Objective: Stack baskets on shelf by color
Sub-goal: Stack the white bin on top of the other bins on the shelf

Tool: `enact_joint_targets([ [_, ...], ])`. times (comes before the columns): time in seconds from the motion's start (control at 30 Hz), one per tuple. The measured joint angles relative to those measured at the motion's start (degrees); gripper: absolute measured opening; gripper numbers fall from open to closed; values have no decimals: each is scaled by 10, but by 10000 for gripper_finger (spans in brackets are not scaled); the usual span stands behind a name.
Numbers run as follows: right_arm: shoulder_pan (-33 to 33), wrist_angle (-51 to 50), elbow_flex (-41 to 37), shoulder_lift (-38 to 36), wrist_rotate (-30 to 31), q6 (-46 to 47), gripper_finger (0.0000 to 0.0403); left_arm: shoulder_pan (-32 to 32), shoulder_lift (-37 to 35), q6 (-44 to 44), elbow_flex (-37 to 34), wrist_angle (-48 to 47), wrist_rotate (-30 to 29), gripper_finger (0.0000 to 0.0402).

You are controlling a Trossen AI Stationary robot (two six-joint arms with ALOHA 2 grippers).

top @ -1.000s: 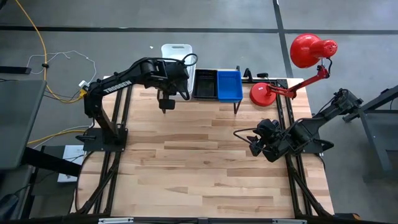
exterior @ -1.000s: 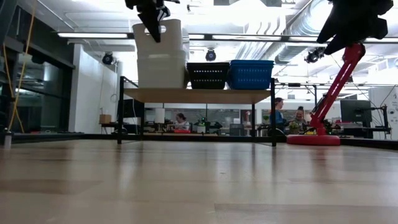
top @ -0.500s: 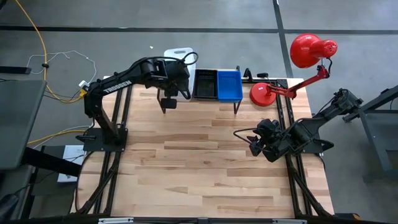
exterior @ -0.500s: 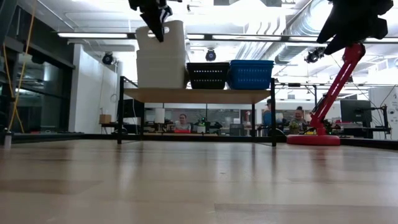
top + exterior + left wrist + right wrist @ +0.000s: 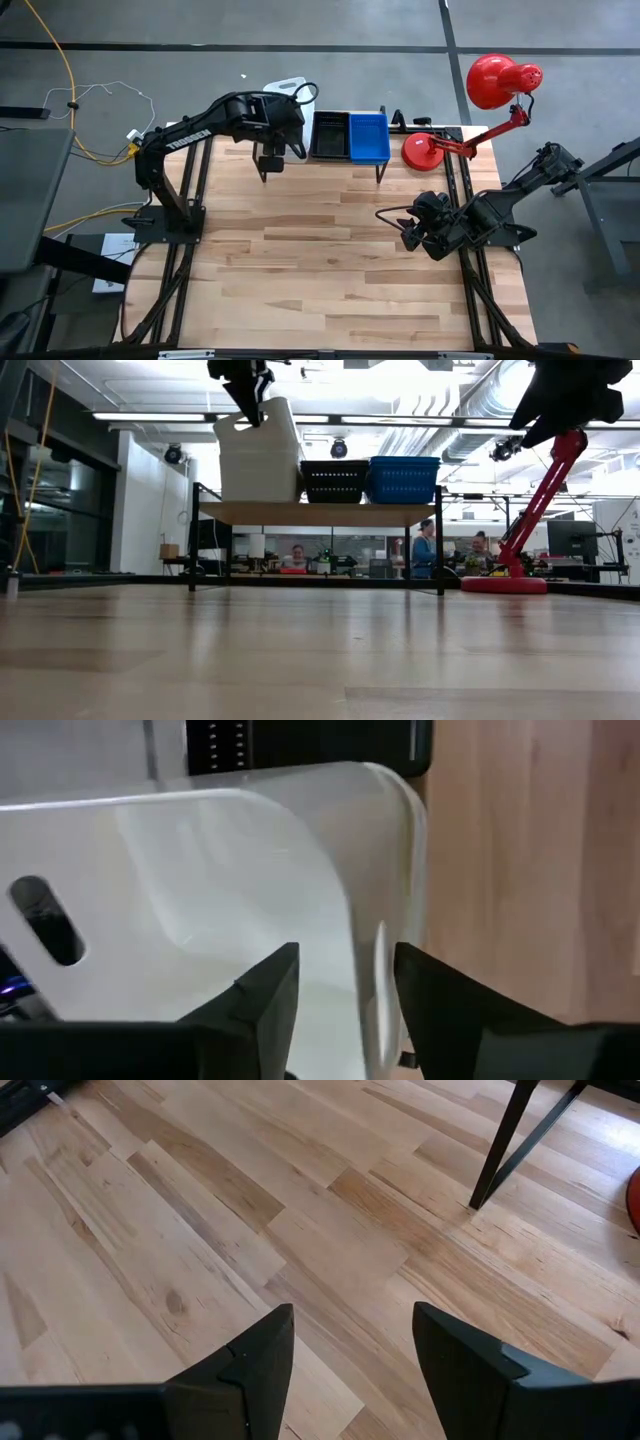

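White baskets (image 5: 259,452): stacked on shelf (image 5: 316,512), 9 o'clock end; black (image 5: 334,480) and blue (image 5: 404,479) beside. Left gripper (image 5: 345,982): fingers parted, straddling top basket's rim. Right gripper (image 5: 352,1342): open, 3 o'clock.

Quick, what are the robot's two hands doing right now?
Left tool: fingers apart around the rim of the top white basket, not clamping it.
Right tool: open, empty, over the table.
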Motion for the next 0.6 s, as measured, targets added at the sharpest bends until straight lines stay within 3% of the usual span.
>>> enact_joint_targets([
  [0.23, 0, 0, 0, 0, 0, 0, 192, 13, 0, 0, 0, 7, 95, 148],
  [0.37, 0, 0, 0, 0, 0, 0, 192, 21, 0, -15, 0, 33, 96, 132],
  [0.5, 0, 0, 0, 0, 0, 0, 192, 28, 0, -17, 0, 45, 96, 92],
  [0.6, 0, 0, 0, 0, 0, 0, 192, 30, 0, -16, 0, 44, 98, 37],
])
